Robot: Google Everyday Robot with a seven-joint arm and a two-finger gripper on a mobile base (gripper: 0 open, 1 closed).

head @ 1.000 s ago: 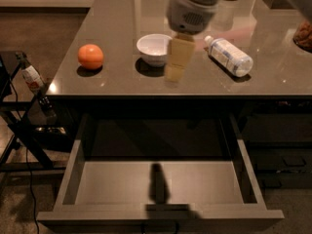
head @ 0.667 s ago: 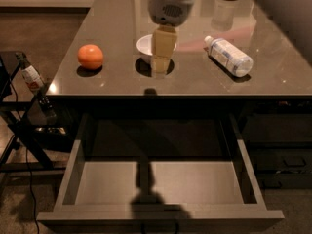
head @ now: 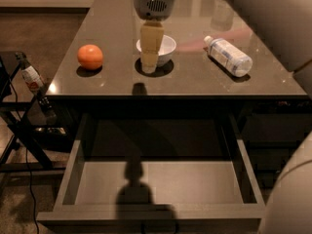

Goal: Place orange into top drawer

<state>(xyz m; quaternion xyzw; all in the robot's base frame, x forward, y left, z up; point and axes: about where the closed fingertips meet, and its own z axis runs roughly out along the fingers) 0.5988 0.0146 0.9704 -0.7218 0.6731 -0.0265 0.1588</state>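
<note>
Currently the orange (head: 90, 56) sits on the left of the table (head: 117, 23), well apart from the gripper (head: 149, 65), which hangs by the white bowl (head: 168, 46); whether it is open or closed I cannot tell. Below, the top drawer (head: 195, 182) stands pulled out.

Cream gripper (head: 149, 65) (over the white bowl (head: 168, 45)) joins a grey, vented wrist (head: 155, 3) and pale arm (head: 273, 18).

The orange (head: 90, 56), round and smooth, sits on the left part of the dark tabletop (head: 112, 23), near its front edge. Below, the top drawer (head: 195, 182) stands pulled out, wide and shallow, a shadow across its flat grey bottom. The gripper (head: 149, 65) hangs over the tabletop, to the right of the orange and apart from it.
</note>
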